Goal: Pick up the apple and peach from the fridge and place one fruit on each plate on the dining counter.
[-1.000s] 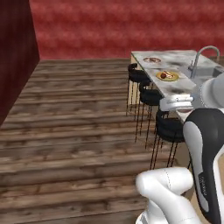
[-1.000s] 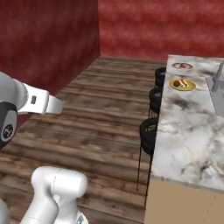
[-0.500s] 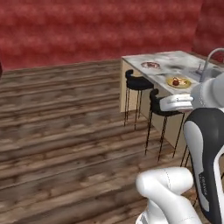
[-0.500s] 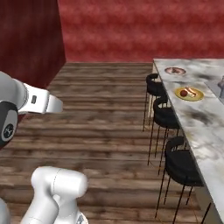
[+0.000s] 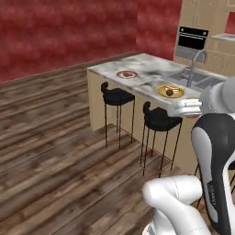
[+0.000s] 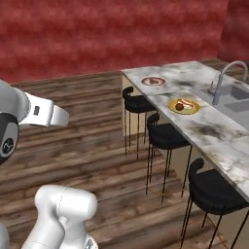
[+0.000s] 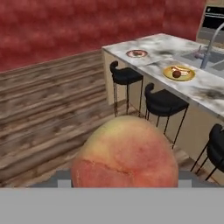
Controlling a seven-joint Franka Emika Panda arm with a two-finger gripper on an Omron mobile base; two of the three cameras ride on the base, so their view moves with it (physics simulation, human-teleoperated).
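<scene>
Whole scene swung since a second ago: base turning, dining counter [image 7: 205,94] now ahead and right of hand. Gripper closed on peach [image 7: 126,154]. Yellow-rimmed plate [image 7: 179,73] already bearing red fruit; brown-rimmed plate [image 7: 137,53] beyond, likely peach's target. Approach remaining.

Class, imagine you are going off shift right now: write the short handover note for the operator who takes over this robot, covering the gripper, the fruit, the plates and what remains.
Gripper: a peach sits right at the hand camera, apparently held; the fingers are hidden behind it, so the grip cannot be confirmed.
Dining counter: ahead and to the right, stools along its near side.
Yellow-rimmed plate: already carries a small dark red fruit, probably the apple.
Brown-red-rimmed plate: near the counter's far corner, no fruit on it.
Done: one fruit is plated, and the second is out of the fridge.
Left: bring the peach to the brown-red-rimmed plate, set it down, release.
</scene>
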